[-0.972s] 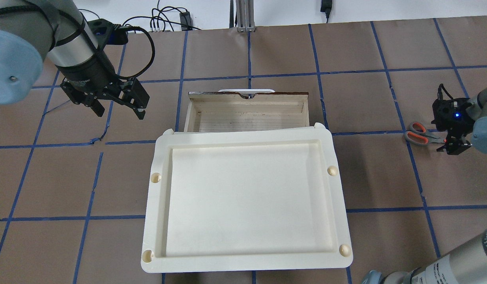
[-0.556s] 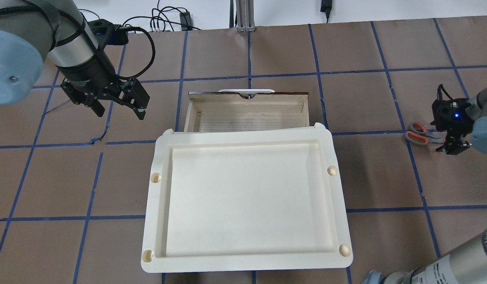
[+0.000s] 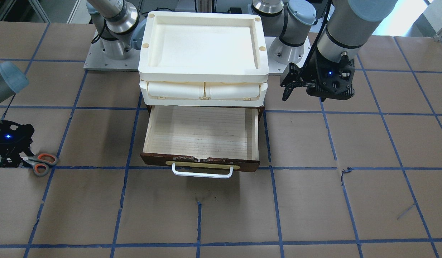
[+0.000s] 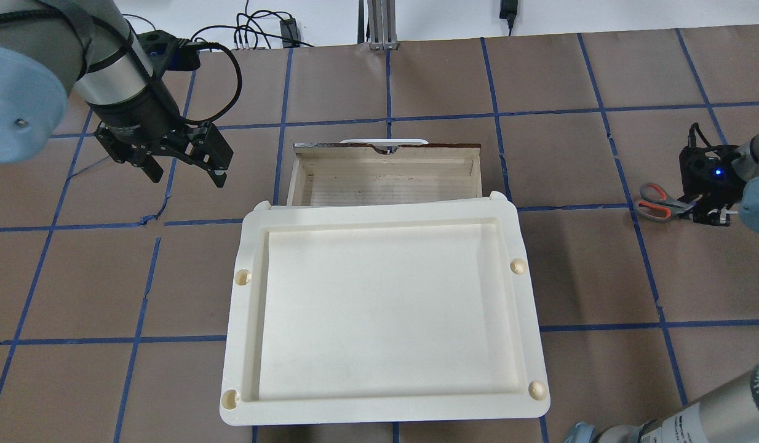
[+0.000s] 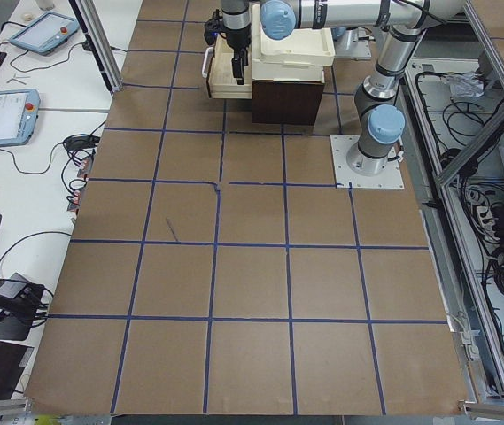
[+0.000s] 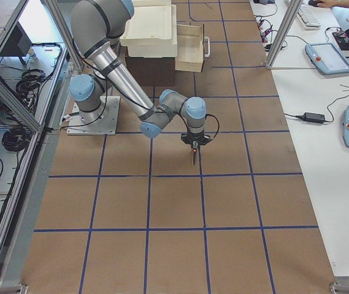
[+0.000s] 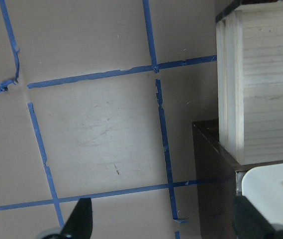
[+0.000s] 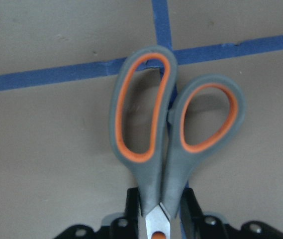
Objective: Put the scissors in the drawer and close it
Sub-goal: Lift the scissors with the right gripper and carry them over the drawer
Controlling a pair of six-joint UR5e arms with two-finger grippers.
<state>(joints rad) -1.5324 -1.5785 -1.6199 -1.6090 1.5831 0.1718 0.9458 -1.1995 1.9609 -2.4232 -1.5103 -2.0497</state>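
Note:
The scissors [image 4: 655,202], grey handles with orange-lined loops, are at the table's right side, far from the drawer. My right gripper [image 4: 702,206] is shut on them near the pivot; in the right wrist view the fingers [image 8: 188,206] clamp the scissors [image 8: 166,129] just below the loops. I cannot tell whether they touch the paper. They also show in the front view [image 3: 42,163]. The drawer [image 4: 385,178] is pulled open and empty, with its dark front and white handle [image 3: 202,174]. My left gripper [image 4: 186,169] is open and empty, left of the drawer.
A cream-white plastic tray [image 4: 379,212] sits on top of the dark cabinet, above the drawer's back part. The table is brown paper with a blue tape grid. In the left wrist view the drawer's side wall [image 7: 231,84] is at the right.
My right gripper and the scissors have shifted a little toward the table's far side. The left arm has not moved.

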